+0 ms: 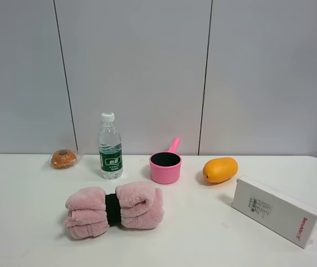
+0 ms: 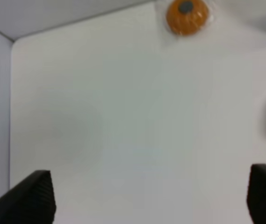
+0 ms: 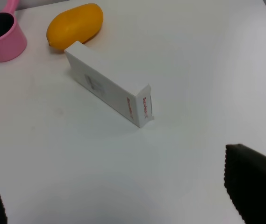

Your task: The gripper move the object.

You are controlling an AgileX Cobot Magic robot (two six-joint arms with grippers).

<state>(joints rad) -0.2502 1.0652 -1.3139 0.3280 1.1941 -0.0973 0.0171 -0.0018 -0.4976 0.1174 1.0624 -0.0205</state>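
While upright, bottle [image 1: 110, 147] far from tools.

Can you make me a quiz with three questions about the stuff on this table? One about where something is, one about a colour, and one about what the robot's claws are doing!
1. Where is the water bottle?
A. Between the wrapped round bun and the pink cup
B. On top of the white box
C. Inside the pink cup

2. What colour is the band around the rolled pink towel?
A. Yellow
B. Black
C. Blue

3. What are the left gripper and right gripper doing?
A. Squeezing the bottle
B. Holding the mango
C. Open, holding nothing

Answers:
1. A, the high view shows the bottle standing upright with the bun on one side and the cup on the other.
2. B, a dark black strip wraps the towel's middle.
3. C, each wrist view shows fingers spread wide over bare table.
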